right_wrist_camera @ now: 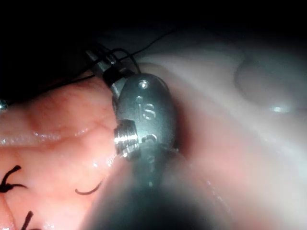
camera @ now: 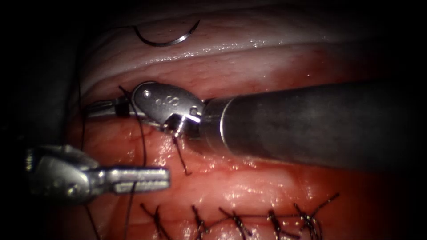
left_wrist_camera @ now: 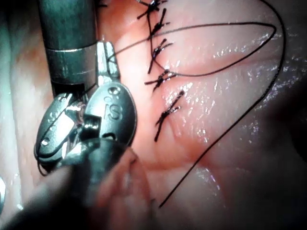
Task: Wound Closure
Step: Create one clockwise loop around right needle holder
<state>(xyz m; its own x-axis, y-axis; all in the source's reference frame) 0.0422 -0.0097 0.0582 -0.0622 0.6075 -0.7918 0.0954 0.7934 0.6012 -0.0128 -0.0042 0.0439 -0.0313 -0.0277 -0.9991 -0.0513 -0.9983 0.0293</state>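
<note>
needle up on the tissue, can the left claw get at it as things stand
Probably not right away: the needle lies free on the tissue, but the left claw holds thread, and the right claw sits between.

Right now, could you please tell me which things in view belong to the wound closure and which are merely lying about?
In use:
- right arm's steel hand, the thin black thread looped around its jaws
- left arm's steel hand, jaws shut, thread crossing it
- pink pork-belly tissue

Lying about:
- curved steel needle, resting free on the tissue
- short cut thread end

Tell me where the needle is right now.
In the endoscope view the needle lies free on the tissue at upper left, above the right tool; neither tool holds it.
</note>
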